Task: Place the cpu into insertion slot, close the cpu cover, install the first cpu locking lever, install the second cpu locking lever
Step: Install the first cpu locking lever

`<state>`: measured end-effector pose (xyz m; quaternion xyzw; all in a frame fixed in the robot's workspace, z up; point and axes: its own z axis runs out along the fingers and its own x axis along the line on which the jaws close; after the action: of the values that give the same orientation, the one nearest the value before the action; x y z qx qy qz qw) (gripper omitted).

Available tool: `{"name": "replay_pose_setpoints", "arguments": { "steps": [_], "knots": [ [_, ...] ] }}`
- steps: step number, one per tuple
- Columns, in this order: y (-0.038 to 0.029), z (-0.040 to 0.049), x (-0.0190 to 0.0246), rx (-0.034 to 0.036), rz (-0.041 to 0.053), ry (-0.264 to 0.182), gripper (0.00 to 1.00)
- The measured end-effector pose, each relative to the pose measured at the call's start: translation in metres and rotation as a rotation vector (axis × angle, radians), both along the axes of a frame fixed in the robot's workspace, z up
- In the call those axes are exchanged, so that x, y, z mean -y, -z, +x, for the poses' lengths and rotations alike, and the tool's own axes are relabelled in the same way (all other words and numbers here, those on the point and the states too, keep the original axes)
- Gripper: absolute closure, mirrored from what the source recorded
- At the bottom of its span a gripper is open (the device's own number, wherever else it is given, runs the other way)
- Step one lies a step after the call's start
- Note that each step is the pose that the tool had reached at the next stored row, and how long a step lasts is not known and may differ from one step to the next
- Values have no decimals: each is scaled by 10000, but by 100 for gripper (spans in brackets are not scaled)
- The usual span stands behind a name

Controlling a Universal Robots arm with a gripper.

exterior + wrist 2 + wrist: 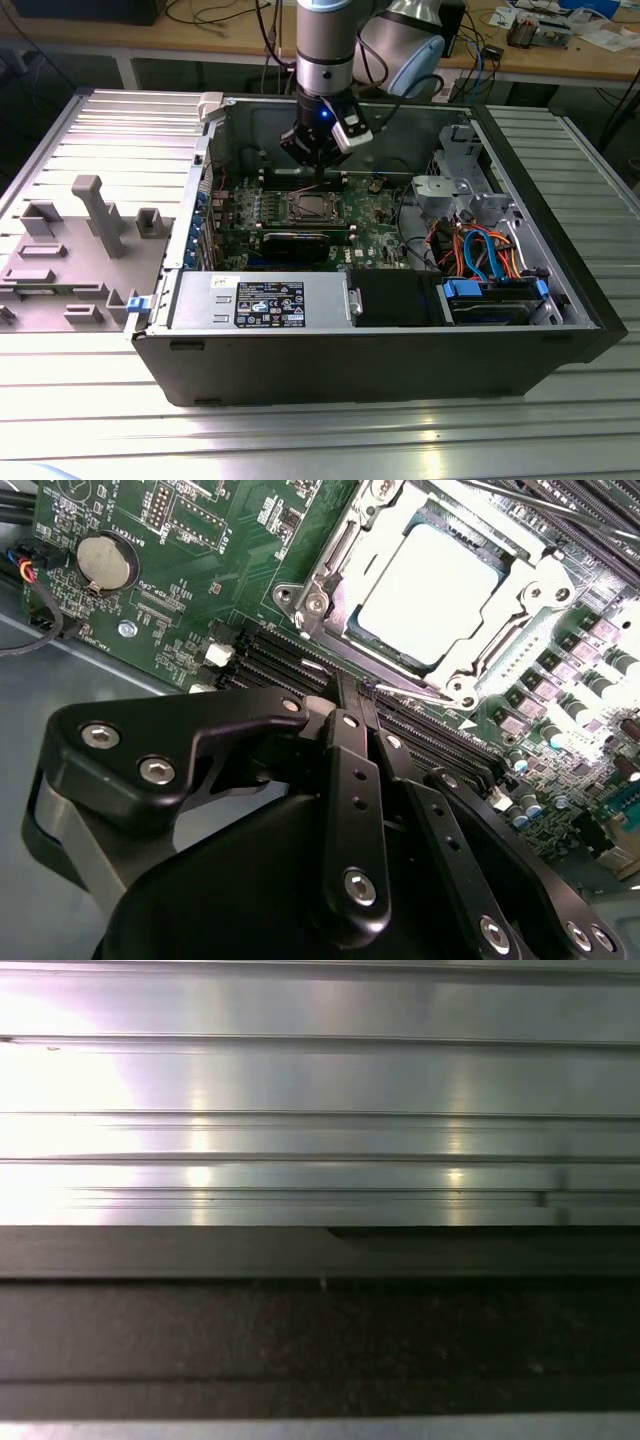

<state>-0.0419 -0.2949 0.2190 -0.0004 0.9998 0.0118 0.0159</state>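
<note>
Now the cpu (428, 592) is sitting in the insertion slot (325, 555).
The gripper (352, 695) is hovering just beside the slot, fingers clenched together and grasping nothing; cpu cover (515, 605) is lying closed.

The exterior view looks down from above and in front at the open computer case (370, 300) on the ribbed metal surface (300, 440), arm reaching in from behind. The second wrist view peers close over the hand (362, 702) at the green motherboard (200, 590), shared with the exterior view. The first wrist view faces ribbed metal (320, 1110) close up.
</note>
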Motion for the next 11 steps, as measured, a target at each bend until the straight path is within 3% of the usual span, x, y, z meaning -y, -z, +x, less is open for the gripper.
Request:
{"name": "replay_pose_setpoints", "arguments": {
  "steps": [11],
  "knots": [
    [59,32,10,0,1,1,89]
  ]
}}
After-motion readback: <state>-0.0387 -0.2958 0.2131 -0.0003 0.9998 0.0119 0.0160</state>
